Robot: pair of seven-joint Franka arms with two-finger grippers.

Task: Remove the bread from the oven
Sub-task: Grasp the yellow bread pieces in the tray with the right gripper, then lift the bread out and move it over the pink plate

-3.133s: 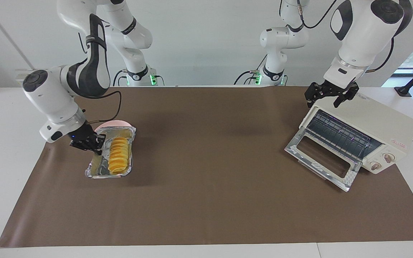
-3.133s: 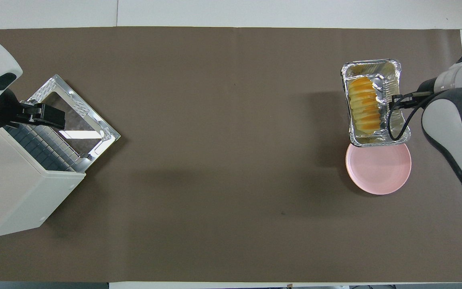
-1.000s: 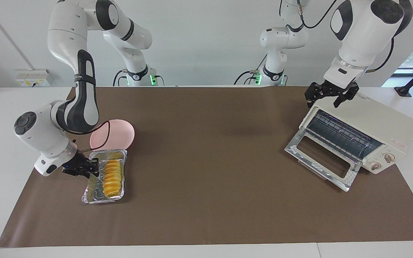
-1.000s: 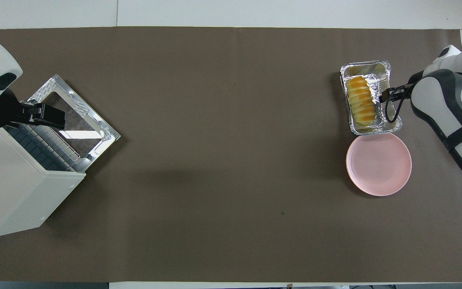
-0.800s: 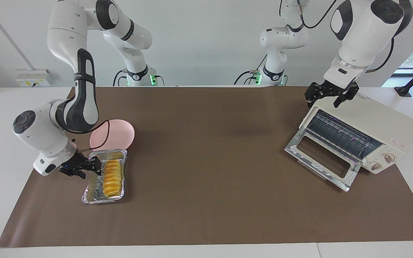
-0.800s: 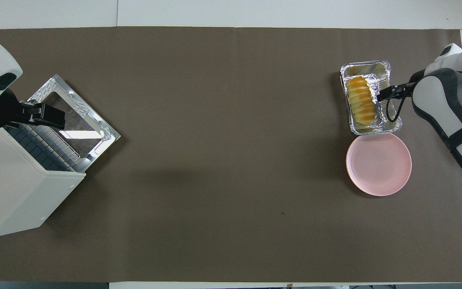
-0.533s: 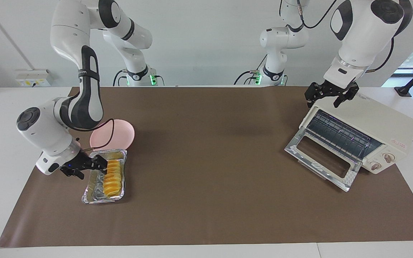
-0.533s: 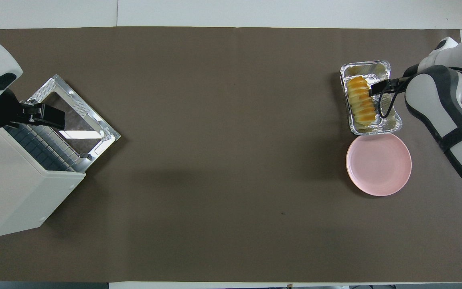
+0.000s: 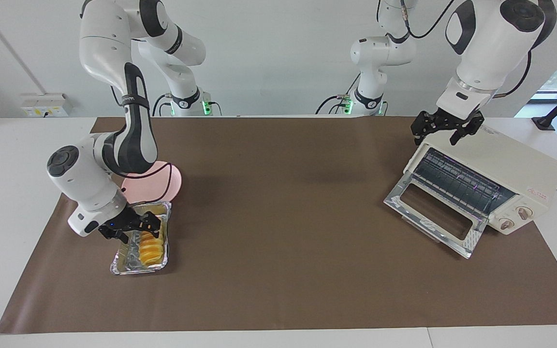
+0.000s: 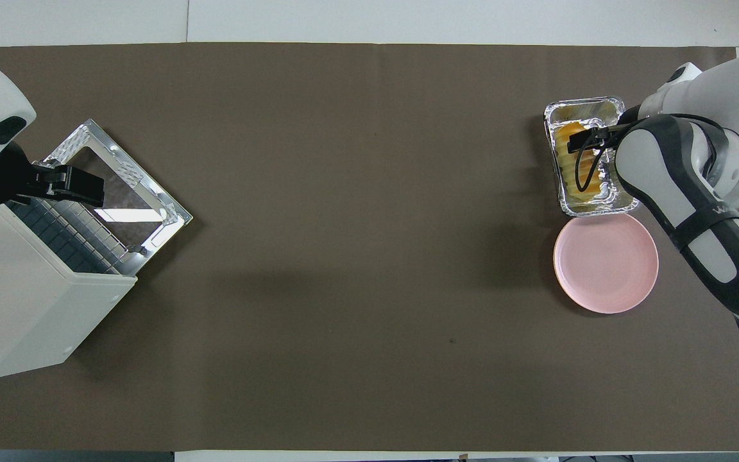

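Right gripper (image 9: 149, 224) sits low over the bread (image 9: 149, 246), fingers apart, one on each side of the loaf's middle; contact cannot be told. Bread lies in a foil tray (image 9: 123, 267) just beside a pink plate (image 10: 605, 263), at the right arm's end of the table. Left gripper (image 9: 445, 126) waits over the oven (image 9: 501, 179), fingers spread; oven door is down.

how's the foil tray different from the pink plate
The foil tray is rectangular, silver and crinkled with raised walls; the pink plate is round, smooth and shallow. The tray holds the bread; the plate holds nothing. The right gripper is over the tray, not the plate. Both sit side by side on the brown mat.
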